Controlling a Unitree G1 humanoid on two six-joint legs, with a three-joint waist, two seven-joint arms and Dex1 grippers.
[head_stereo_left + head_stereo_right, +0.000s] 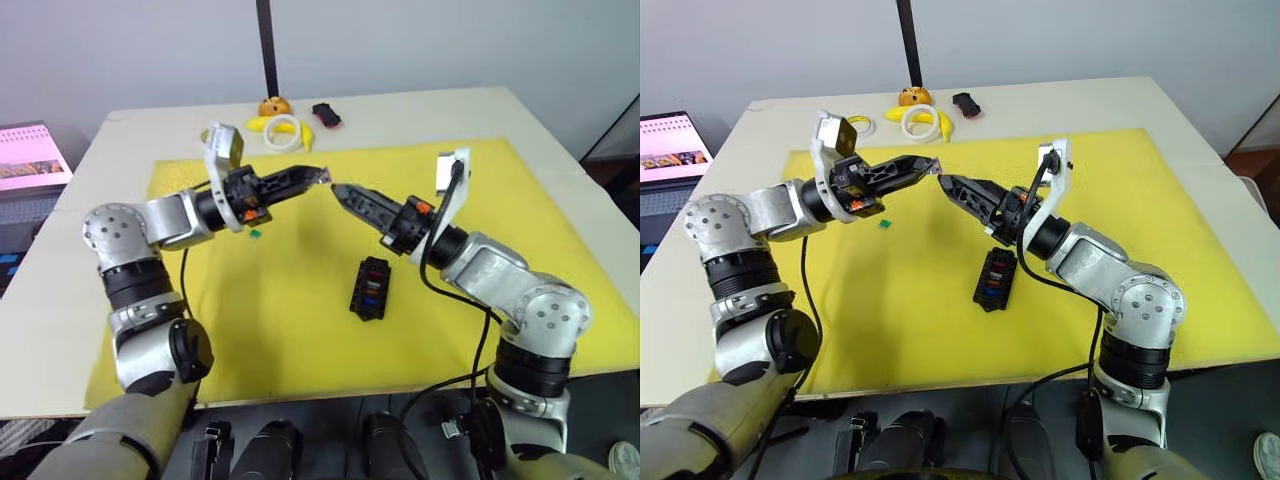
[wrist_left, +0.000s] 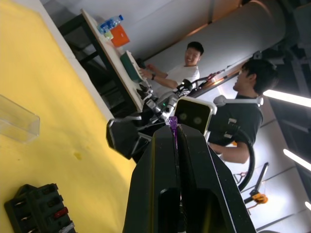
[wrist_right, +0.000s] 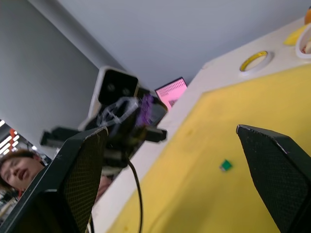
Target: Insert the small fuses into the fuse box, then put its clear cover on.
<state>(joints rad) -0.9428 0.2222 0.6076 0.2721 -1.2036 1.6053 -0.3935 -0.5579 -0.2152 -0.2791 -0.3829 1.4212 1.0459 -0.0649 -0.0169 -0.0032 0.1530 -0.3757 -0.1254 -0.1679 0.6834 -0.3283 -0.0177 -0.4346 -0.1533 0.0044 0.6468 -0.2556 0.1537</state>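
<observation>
Purple fuse [image 2: 173,122] pinched at tips of left claw [image 1: 318,176]; right claw [image 1: 340,190] wide, empty.

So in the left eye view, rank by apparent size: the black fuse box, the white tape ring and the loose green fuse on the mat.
1. Black rectangular fuse box
2. White tape ring, though farther away, so unsure
3. Tiny green fuse

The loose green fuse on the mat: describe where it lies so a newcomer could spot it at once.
Start at the yellow mat and find the left gripper, raised over the mat's far left part. The green fuse lies flat on the mat just below that arm's wrist, well left of the fuse box. It is the one fuse lying loose on the mat; the purple fuse is pinched in the left gripper.
</observation>
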